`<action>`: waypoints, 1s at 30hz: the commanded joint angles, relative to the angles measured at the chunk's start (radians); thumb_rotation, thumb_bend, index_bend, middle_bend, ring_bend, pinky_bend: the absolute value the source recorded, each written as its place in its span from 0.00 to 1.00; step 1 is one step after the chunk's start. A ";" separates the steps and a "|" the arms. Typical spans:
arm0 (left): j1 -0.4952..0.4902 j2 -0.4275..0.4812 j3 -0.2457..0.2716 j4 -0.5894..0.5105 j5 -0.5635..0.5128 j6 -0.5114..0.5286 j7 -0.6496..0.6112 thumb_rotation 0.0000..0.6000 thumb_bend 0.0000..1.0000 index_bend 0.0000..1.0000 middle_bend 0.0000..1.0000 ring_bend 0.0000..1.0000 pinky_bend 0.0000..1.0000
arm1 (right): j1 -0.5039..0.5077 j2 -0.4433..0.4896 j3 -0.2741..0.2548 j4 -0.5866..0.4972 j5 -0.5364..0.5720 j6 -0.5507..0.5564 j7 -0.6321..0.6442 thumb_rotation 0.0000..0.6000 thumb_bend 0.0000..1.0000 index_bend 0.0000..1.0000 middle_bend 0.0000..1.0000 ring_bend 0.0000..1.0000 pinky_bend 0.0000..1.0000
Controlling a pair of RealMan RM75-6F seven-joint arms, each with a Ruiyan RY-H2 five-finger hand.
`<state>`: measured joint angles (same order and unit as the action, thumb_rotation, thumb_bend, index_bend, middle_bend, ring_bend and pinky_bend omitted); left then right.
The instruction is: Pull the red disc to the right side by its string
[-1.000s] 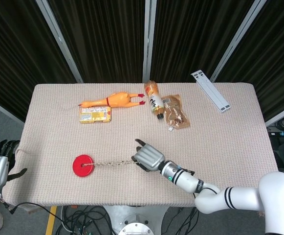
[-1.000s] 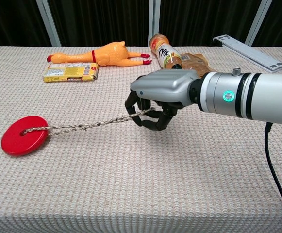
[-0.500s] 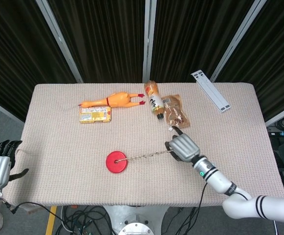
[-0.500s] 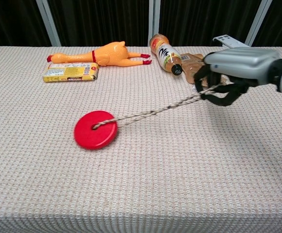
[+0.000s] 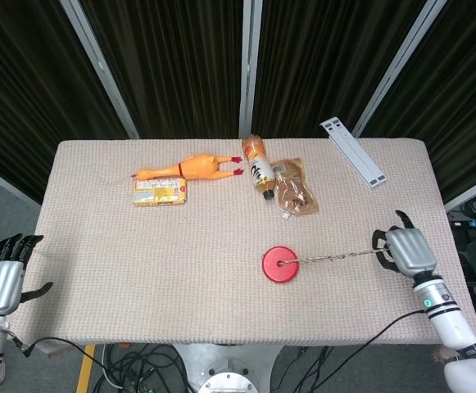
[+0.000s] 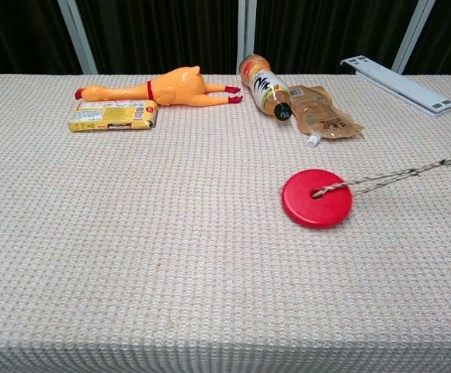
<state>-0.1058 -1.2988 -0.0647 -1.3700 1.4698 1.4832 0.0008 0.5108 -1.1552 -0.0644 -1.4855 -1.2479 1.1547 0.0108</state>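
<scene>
Since the earlier frames the flat round red disc [image 5: 281, 264] has travelled from the lower left of the table to right of centre, and the right hand [image 5: 405, 250] has moved with it to the right edge of the head view. The thin braided string [image 5: 336, 257] runs taut from the hole in the disc to the right hand, whose fingers are curled closed around the string's far end. In the chest view the right hand is outside the frame; only the disc [image 6: 316, 197] and the string [image 6: 400, 174] show, the string cut off at the right border. The right forearm is cut off at the lower right corner of the head view. The left hand [image 5: 0, 280] sits at the lower left edge of the head view, off the table, fingers apart and holding nothing; its arm is mostly out of frame. The disc lies flat on the beige woven tablecloth [image 5: 139, 270], well apart from the right hand and to its left in the frame, joined to it only by the string. In the upper centre of the head view lie a yellow rubber chicken [image 5: 190, 169], a flat yellow packet [image 5: 160, 191], an orange-labelled bottle on its side [image 5: 259, 168] and a brown foil pouch [image 5: 293, 187]; the print on them is too small to read. A white slotted strip [image 5: 352, 151] lies at the upper right.
</scene>
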 commanded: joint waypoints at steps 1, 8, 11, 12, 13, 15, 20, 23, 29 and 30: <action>-0.001 0.002 0.001 -0.004 -0.002 -0.003 0.004 1.00 0.02 0.18 0.17 0.10 0.14 | -0.053 0.017 0.031 0.070 0.046 0.017 0.075 1.00 0.55 0.98 0.98 0.44 0.00; -0.003 0.003 0.002 -0.013 -0.001 -0.006 0.016 1.00 0.02 0.18 0.17 0.10 0.14 | -0.110 0.021 0.076 0.170 0.096 -0.004 0.169 1.00 0.55 0.98 0.98 0.44 0.00; -0.005 0.003 0.003 -0.016 -0.001 -0.011 0.021 1.00 0.02 0.18 0.17 0.10 0.14 | -0.122 0.019 0.101 0.195 0.116 -0.019 0.190 1.00 0.55 0.98 0.98 0.44 0.00; -0.006 0.002 0.004 -0.016 -0.001 -0.012 0.022 1.00 0.02 0.18 0.17 0.10 0.14 | -0.122 0.018 0.110 0.200 0.123 -0.025 0.195 1.00 0.56 0.98 0.98 0.44 0.00; -0.007 0.001 0.004 -0.017 0.000 -0.012 0.023 1.00 0.02 0.18 0.17 0.10 0.14 | -0.122 0.016 0.122 0.207 0.129 -0.032 0.197 1.00 0.57 0.98 0.98 0.44 0.00; -0.007 -0.001 0.004 -0.017 0.001 -0.011 0.022 1.00 0.02 0.18 0.17 0.10 0.14 | -0.117 0.011 0.142 0.211 0.135 -0.036 0.195 1.00 0.57 0.99 0.98 0.44 0.00; -0.006 -0.008 0.005 -0.005 -0.004 -0.016 0.014 1.00 0.02 0.18 0.17 0.10 0.14 | -0.076 -0.011 0.186 0.141 0.100 -0.040 0.154 1.00 0.57 0.99 0.98 0.44 0.00; -0.004 -0.010 0.007 -0.001 -0.003 -0.014 0.009 1.00 0.02 0.18 0.17 0.10 0.14 | -0.035 -0.029 0.201 0.045 0.030 -0.046 0.137 1.00 0.57 0.99 0.98 0.44 0.00; -0.001 -0.003 0.007 -0.002 -0.003 -0.008 0.001 1.00 0.02 0.18 0.17 0.10 0.14 | 0.019 -0.097 0.217 -0.055 -0.077 -0.021 0.065 1.00 0.57 1.00 0.98 0.44 0.00; -0.001 -0.002 0.007 -0.002 -0.002 -0.008 0.000 1.00 0.02 0.18 0.17 0.10 0.14 | 0.025 -0.110 0.218 -0.062 -0.086 -0.017 0.047 1.00 0.57 1.00 0.98 0.44 0.00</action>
<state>-0.1065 -1.3013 -0.0576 -1.3717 1.4675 1.4750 0.0012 0.5154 -1.2388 0.1460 -1.5242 -1.3093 1.1270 0.0865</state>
